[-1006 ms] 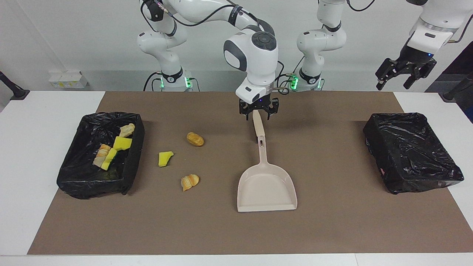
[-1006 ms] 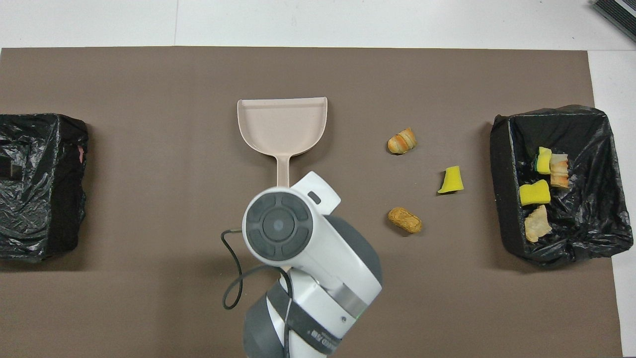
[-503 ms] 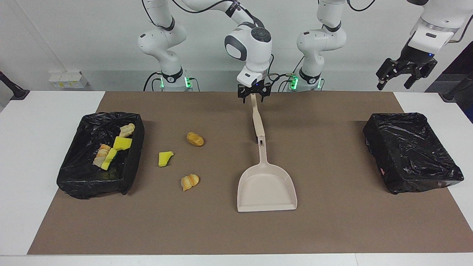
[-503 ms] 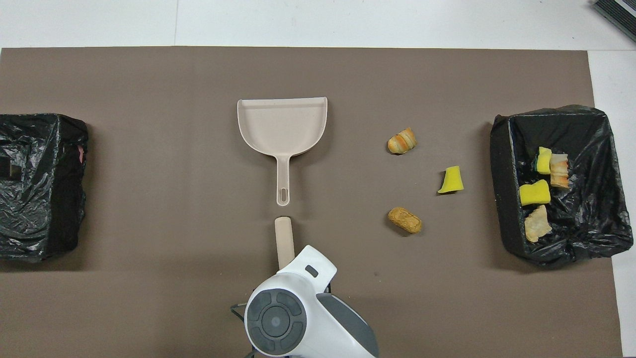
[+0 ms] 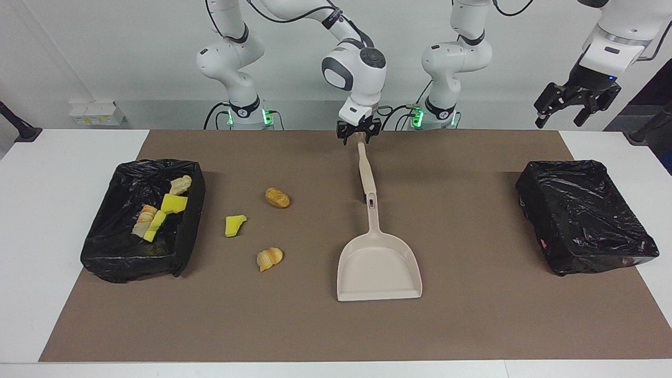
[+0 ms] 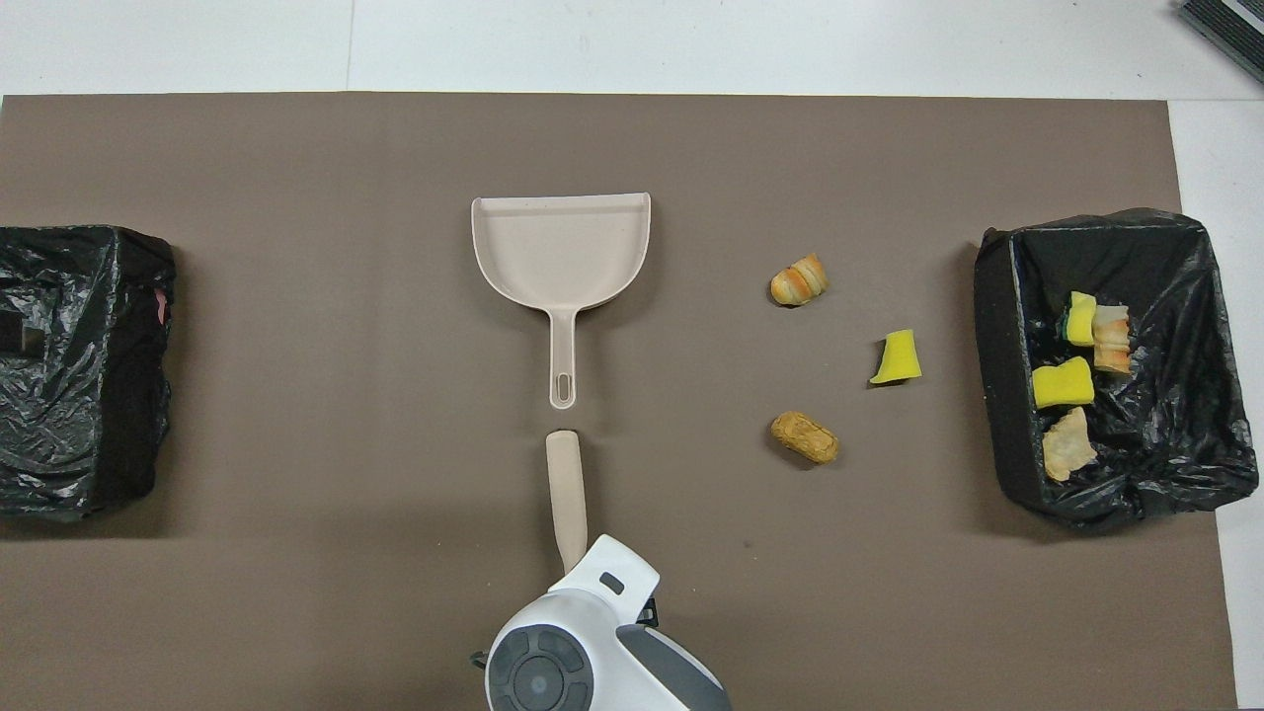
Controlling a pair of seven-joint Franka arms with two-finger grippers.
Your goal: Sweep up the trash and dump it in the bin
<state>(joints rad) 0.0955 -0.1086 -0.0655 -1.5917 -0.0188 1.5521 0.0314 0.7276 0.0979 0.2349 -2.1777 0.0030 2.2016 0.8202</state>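
Three pieces of trash lie loose on the brown mat: a tan bread lump (image 5: 277,197) (image 6: 804,437), a yellow sponge chunk (image 5: 234,224) (image 6: 897,357) and a striped orange lump (image 5: 269,258) (image 6: 799,280). Beside them, toward the right arm's end, stands a black-lined bin (image 5: 191,220) (image 6: 1002,395) holding several more scraps. The beige dustpan (image 5: 379,268) (image 6: 561,247) lies flat mid-table. A beige brush handle (image 5: 366,173) (image 6: 566,484) lies in line with it, nearer the robots. My right gripper (image 5: 358,135) is low over that handle's robot-side end. My left gripper (image 5: 575,102) hangs open, high over the left arm's end of the table.
A second black-lined bin (image 5: 583,215) (image 6: 79,365) sits at the left arm's end of the mat. The right arm's white wrist (image 6: 583,652) hides the brush's near end in the overhead view. White table (image 5: 52,210) borders the mat.
My right gripper has drawn back toward the robots along the brush handle, from beside the dustpan's handle to the handle's near end. Brush, dustpan and trash have stayed put.
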